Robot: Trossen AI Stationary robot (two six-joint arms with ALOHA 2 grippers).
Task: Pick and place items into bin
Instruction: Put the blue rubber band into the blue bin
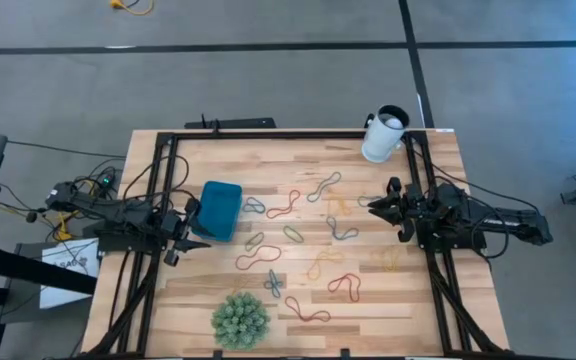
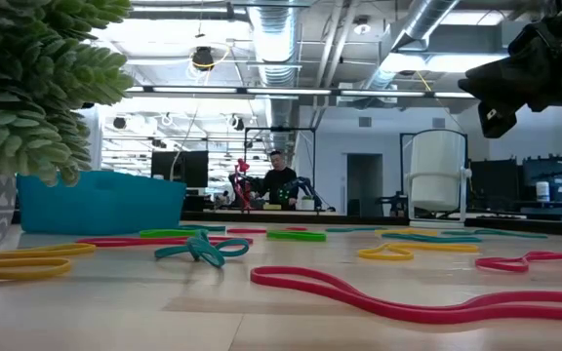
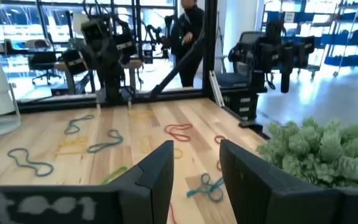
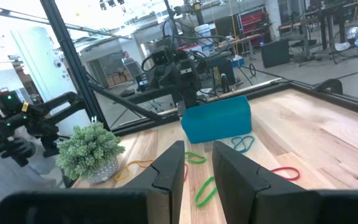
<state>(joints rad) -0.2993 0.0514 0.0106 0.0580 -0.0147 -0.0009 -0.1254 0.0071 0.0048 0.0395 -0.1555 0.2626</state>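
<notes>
Several thin rubber-band items lie flat and scattered over the middle of the wooden table: a red one [image 1: 282,205], a green one [image 1: 293,233], a yellow one [image 1: 323,262] and a teal one [image 1: 273,284] among them. The teal bin [image 1: 220,208] stands on the table left of them. My left gripper [image 1: 193,238] hovers level just beside the bin's near left corner, open and holding nothing [image 3: 196,168]. My right gripper [image 1: 378,205] hovers level at the right side of the bands, open, with nothing between its fingers [image 4: 197,165].
A green spiky plant ball in a pot [image 1: 240,320] stands near the table's near edge. A white cup [image 1: 383,135] stands at the far right corner. A black frame [image 1: 268,134] borders the table. A person [image 2: 279,180] is in the room behind.
</notes>
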